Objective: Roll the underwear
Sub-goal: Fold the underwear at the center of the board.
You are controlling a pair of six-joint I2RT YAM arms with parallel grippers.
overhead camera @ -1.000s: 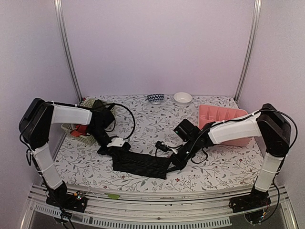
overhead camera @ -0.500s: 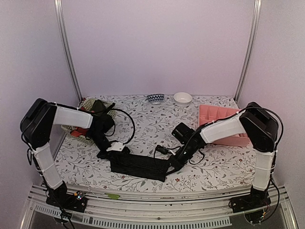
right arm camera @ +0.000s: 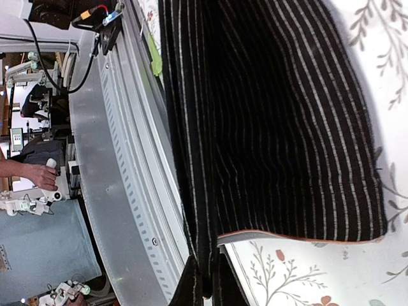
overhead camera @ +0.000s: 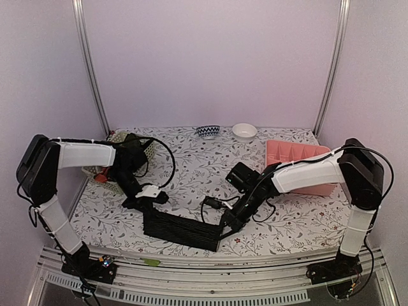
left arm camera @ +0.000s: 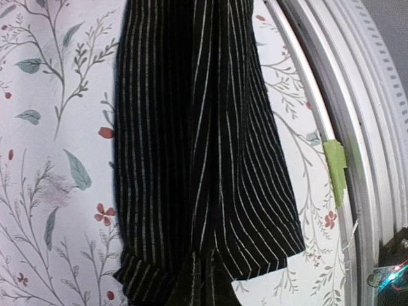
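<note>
Drawn toward the front rail over the last second, the black underwear [overhead camera: 182, 226] is now held partly raised at 6 o'clock over the table [overhead camera: 299, 220], close to its near edge, and both arms have been brought back with it. Its far left corner is pinched by the left gripper [overhead camera: 145, 203], jaws pressed together on the cloth. Its right end is pinched in the same way by the right gripper [overhead camera: 225, 222]. No roll has yet been formed. If the pull is carried further, the cloth could be dragged over the table edge. An uneven pull could skew it or slip a corner free. At 9 o'clock the red-orange underwear [overhead camera: 102, 173] is seen in the green basket [overhead camera: 118, 186]. The pink tray [overhead camera: 299, 153] is at 3 o'clock. At 12 o'clock are the patterned bowl [overhead camera: 208, 131] and the white bowl [overhead camera: 244, 131].
</note>
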